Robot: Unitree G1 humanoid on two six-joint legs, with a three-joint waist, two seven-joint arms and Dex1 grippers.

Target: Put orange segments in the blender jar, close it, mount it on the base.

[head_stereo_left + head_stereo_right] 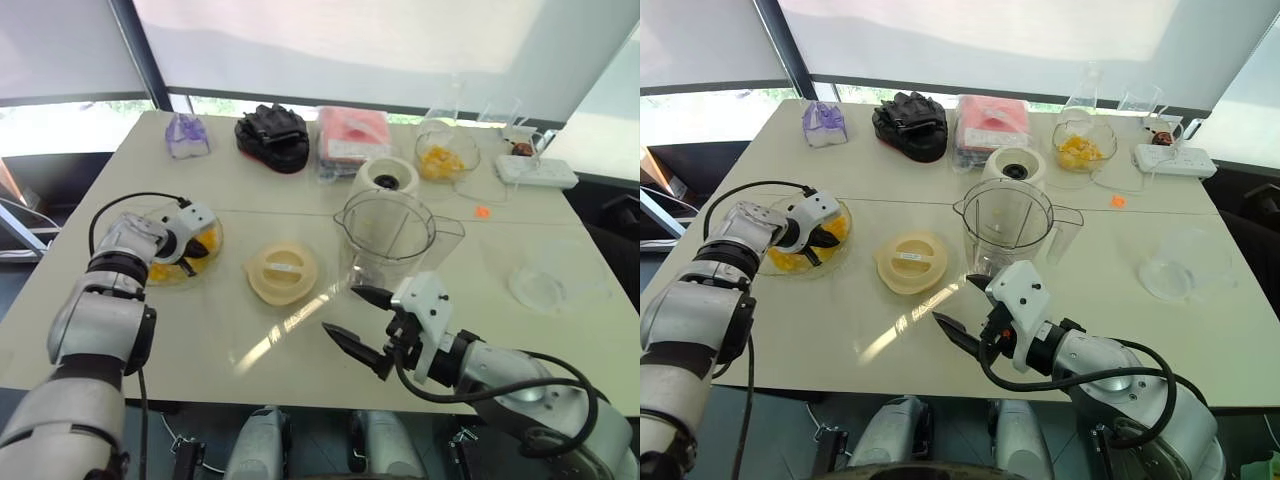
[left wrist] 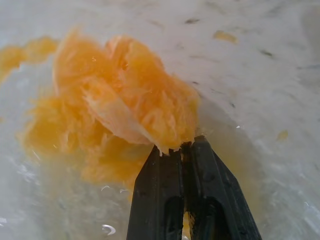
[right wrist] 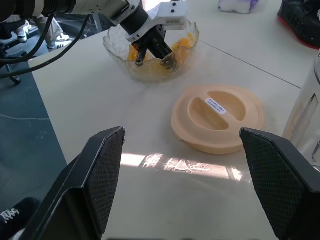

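Orange segments (image 2: 125, 95) lie heaped in a clear wavy-rimmed bowl (image 1: 163, 273) at the table's left. My left gripper (image 1: 195, 250) reaches down into that bowl, and its black fingers (image 2: 210, 195) are shut, with the tips pinching the lower edge of one segment. The clear blender jar (image 1: 385, 235) stands upright and uncovered in the middle of the table. Its cream lid (image 1: 283, 272) lies flat to its left. The cream-white base (image 1: 387, 180) stands just behind the jar. My right gripper (image 1: 355, 320) hovers open and empty in front of the jar.
A second clear bowl (image 1: 445, 155) with orange pieces stands at the back right, by a flask (image 1: 445, 105) and a white power strip (image 1: 537, 170). Black gloves (image 1: 272, 135), a pink package (image 1: 352, 135) and a purple item (image 1: 187, 135) line the far edge. An empty clear bowl (image 1: 545, 280) sits right.
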